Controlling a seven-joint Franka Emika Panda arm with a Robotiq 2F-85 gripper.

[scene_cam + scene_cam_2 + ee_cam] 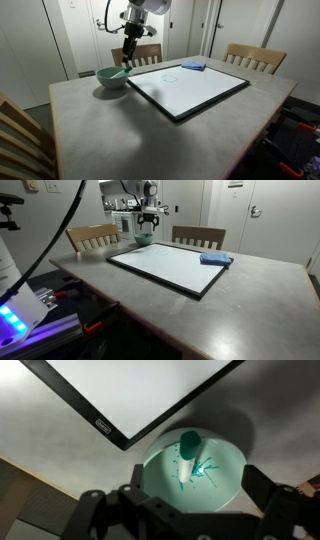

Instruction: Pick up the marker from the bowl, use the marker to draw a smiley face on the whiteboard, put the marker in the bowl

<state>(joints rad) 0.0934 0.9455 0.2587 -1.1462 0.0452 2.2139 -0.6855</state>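
The claw [128, 58] hung wide open directly above the bowl [228, 472]; the marker [187, 458] lay just below it, its long axis crossing the jaws' closing line.

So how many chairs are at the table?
3: a chair behind the bowl, one far right, one near left, cut off. Others may be out of frame.
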